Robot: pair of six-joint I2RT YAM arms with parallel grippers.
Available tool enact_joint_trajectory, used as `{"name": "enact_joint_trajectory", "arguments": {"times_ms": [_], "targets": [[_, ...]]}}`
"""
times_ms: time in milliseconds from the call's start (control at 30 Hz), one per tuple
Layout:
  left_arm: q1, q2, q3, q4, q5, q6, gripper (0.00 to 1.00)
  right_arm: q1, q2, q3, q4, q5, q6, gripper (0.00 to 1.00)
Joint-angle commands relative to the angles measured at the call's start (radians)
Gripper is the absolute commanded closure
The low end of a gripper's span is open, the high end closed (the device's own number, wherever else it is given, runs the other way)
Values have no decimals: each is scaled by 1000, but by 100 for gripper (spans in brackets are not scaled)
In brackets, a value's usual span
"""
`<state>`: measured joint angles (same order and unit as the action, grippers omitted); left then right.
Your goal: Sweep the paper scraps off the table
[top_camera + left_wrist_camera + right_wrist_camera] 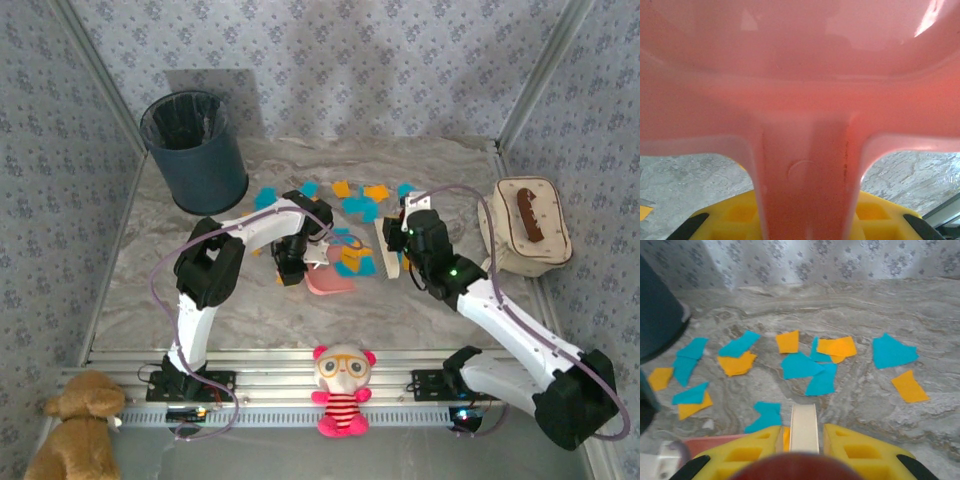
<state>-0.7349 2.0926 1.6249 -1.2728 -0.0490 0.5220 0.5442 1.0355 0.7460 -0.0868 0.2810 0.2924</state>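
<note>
Pink dustpan (328,282) sits low on the tabletop (200,290), mid-scene. The left tool (807,220) is clamped on its handle, yellow fingers (735,217) pressed to either side. The right tool (802,440) is closed tight on a cream hand brush (384,250), which stands just right of the pan.

Paper scraps (800,365), orange and cyan, lie spread in a loose band across the tabletop beyond the brush. A few are just inside the pan's mouth, the rest further back toward the wall. In the top view the scraps (360,208) sit between the two arms, near the dark bin (195,150) at back left.

A few scraps lie on the pan at its mouth; in the left wrist view its pink surface looks bare.

Progress judgement: early.
- Done: both implements are gripped and placed beside the pile.
- Left: gathering the scraps into the pan, which looks like nearly all of the sweeping, then probably tipping the pan into the bin.

Off to the side, not involved: a cream bag (525,225) at right and a pink plush toy (343,390) on the near rail.
</note>
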Motion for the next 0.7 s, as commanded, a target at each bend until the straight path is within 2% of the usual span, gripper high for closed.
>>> {"name": "enact_joint_trajectory", "arguments": {"times_ms": [0, 333, 667], "targets": [[11, -39, -21, -28, 3, -16, 100, -9, 49, 65, 18, 88, -64, 100], [11, -41, -23, -21, 28, -21, 100, -5, 177, 93, 57, 136, -130, 100], [9, -19, -10, -26, 41, -30, 100, 1, 199, 34, 91, 68, -96, 100]]}}
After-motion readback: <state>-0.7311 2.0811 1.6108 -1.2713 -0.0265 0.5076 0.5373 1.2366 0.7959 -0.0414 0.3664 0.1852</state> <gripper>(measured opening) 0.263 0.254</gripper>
